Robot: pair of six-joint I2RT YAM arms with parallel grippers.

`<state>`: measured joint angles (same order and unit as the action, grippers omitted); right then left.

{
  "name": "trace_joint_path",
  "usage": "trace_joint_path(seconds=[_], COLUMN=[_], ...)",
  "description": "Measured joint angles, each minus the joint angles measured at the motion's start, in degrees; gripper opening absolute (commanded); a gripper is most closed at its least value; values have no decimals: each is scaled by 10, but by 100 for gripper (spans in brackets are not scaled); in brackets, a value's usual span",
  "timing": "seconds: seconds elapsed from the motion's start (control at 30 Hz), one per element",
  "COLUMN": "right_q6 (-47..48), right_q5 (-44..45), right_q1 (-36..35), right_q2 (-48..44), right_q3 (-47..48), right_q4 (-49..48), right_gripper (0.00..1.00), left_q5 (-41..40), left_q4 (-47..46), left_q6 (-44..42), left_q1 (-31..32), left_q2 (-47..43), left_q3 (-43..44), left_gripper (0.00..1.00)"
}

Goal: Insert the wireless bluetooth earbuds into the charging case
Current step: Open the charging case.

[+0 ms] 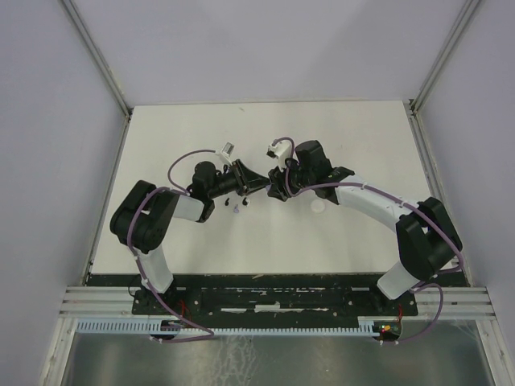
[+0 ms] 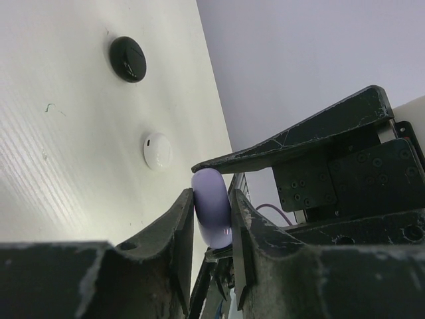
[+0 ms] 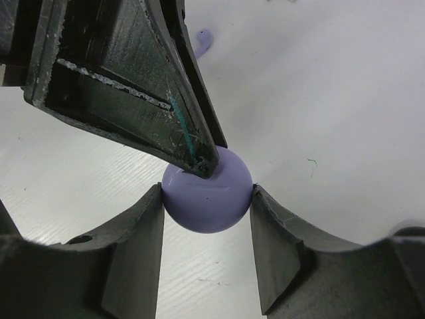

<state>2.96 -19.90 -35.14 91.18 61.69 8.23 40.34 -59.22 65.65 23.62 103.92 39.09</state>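
- Lilac charging case (image 3: 211, 207), round and shut, is held between both arms near the middle of the white tabletop (image 1: 346, 145).
- Right gripper (image 3: 207, 198): its jaws are clamped on the case, one finger against each side of its rim.
- Left gripper (image 2: 211, 199): its jaws are clamped on the same case, pinching it edge-on across its thickness. From the right wrist, one of its fingers (image 3: 192, 156) lies on the case's upper face.
- One lilac earbud (image 3: 204, 40) lies loose on the tabletop, apart from the case.
- More tiny earbuds (image 1: 236, 211) lie just below the left gripper in the top view, too small to tell apart.
- A white disc (image 2: 157, 151) and a black disc (image 2: 127, 58) lie flat on the tabletop, apart from each other.
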Motion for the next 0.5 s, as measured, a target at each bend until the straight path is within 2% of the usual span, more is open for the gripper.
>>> trace_joint_path(seconds=[0.1, 0.17, 0.23, 0.33, 0.5], right_q6=[1, 1, 0, -2, -17], right_q5=[3, 5, 7, 10, 22], right_q1=[0, 0, 0, 0, -1], right_q2=[1, 1, 1, 1, 1], right_q3=[0, 0, 0, 1, 3], right_q4=[0, -1, -3, -7, -9], right_gripper=[6, 19, 40, 61, 82], left_q5=[-2, -3, -4, -9, -12], left_q4=[1, 0, -3, -11, -28], left_q6=[0, 0, 0, 1, 1], left_q1=[0, 0, 0, 0, 0], left_q2=[0, 0, 0, 1, 1], left_q3=[0, 0, 0, 0, 0], left_gripper=[11, 8, 8, 6, 4])
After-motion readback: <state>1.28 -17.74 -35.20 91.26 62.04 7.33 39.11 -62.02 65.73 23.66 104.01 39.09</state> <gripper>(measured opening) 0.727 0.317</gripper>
